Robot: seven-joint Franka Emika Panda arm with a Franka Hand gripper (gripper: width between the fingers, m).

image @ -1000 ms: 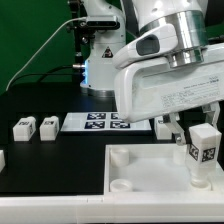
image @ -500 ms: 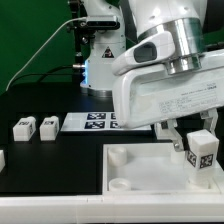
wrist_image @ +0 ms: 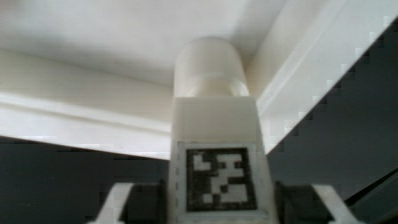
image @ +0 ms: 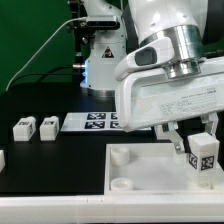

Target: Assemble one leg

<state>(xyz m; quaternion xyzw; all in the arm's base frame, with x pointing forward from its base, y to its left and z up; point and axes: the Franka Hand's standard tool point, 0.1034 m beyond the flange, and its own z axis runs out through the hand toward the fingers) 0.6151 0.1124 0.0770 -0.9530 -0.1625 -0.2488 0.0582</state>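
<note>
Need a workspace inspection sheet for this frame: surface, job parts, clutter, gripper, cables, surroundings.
Surface: black tabletop; thin flat white marker board lies on it.
Job's things: small white plastic tagged leg held upright over the large flat white square panel; two small white tagged blocks lie at the exterior view's left.
Clutter: nothing seen.
Grippers: gripper shut on the leg.
Cables: black cable behind the table.
Surroundings: green backdrop, white robot base.

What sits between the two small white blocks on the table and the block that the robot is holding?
In the exterior view, the marker board lies flat on the black table between the loose blocks and the held leg.
</note>
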